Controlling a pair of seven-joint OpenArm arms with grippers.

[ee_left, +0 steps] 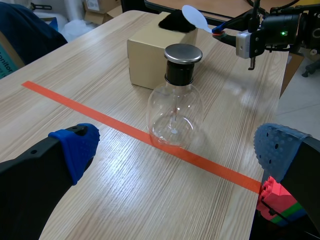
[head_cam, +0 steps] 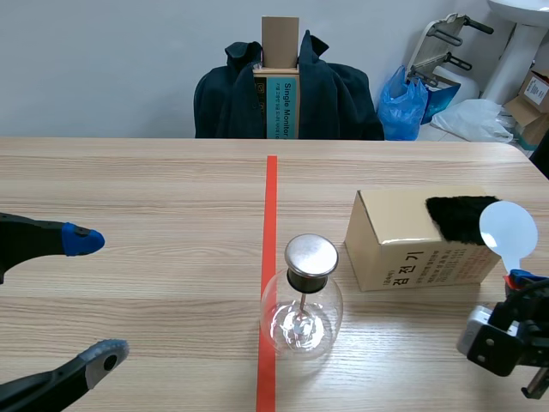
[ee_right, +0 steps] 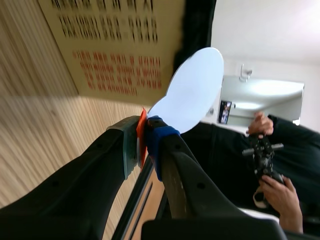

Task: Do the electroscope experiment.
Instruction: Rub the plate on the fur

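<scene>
Flask (head_cam: 302,296) stands just left of the box (head_cam: 403,245). Your right gripper (head_cam: 520,278) pinches the paddle (head_cam: 508,230), disc by the fur (head_cam: 459,219) on the box; your left gripper (head_cam: 96,296), 2 fingers (head_cam: 81,240) spread, hangs well left of it.

The round glass flask (head_cam: 302,313) is clear, silver-capped and black-collared. The tan cardboard box (head_cam: 403,245) bears black and red print. The round flat paddle (head_cam: 508,230) is white, the bench (head_cam: 154,215) pale wood-grain.
</scene>
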